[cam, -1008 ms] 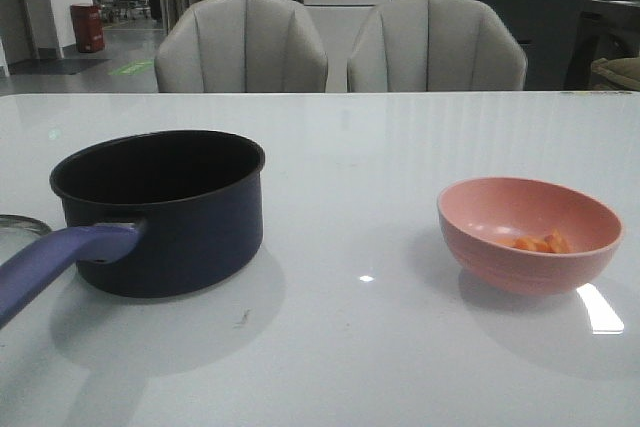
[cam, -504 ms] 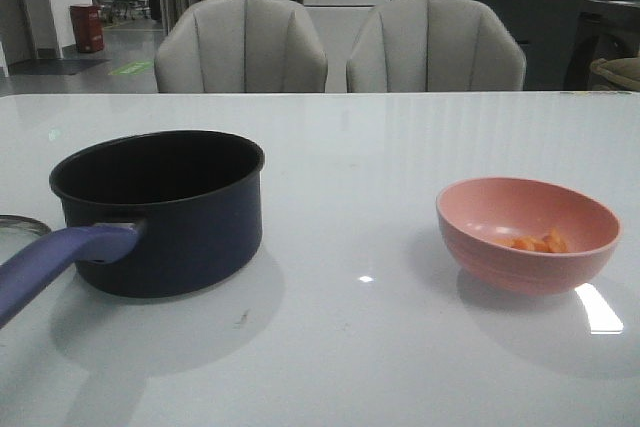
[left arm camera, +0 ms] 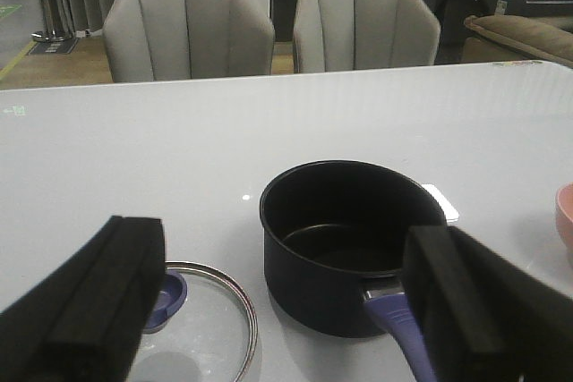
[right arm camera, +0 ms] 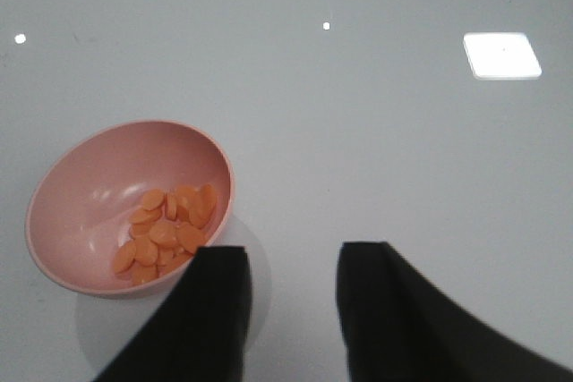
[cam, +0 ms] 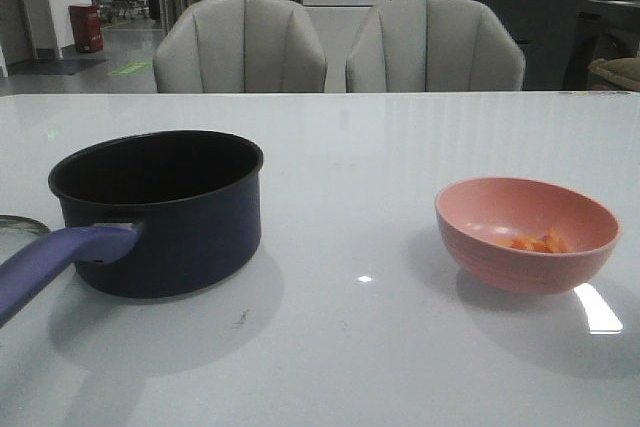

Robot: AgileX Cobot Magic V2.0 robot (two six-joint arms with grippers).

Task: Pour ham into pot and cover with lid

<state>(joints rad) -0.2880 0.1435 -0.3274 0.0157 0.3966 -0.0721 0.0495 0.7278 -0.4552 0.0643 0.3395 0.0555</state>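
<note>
Ham (right arm camera: 166,230): a small heap of orange-pink slices, flat and rounded, lying in the bottom of the pink bowl (cam: 527,234) toward its near side. I log the bowl as smooth, matte, round-walled, standing upright on the table (cam: 350,347) on the right, well apart from the pot.

Pot (cam: 160,209): dark navy saucepan, straight-walled, black inside, upright on the left of the table. From the left wrist view I see only its bare black floor (left arm camera: 345,243). Its long purple-blue handle (cam: 55,259) points toward my side, joined to the wall by a pale metal collar.

Lid (left arm camera: 201,328): round, glass with a steel rim, lying flat on the table just beside the pot on its left; a blue-purple knob (left arm camera: 166,297) sits at its centre. In the front view only a sliver of its rim (cam: 22,224) shows at the left edge.

Table: glossy, pale grey-white, reflecting ceiling lights.

Left gripper (left arm camera: 286,310): black padded fingers spread wide, released, holding nothing, with lid and pot seen between them.

Right gripper (right arm camera: 291,310): black fingers parted with a gap, released, holding nothing, above the table just beside the bowl.

Two grey padded chairs (cam: 240,47) stand behind the table.
</note>
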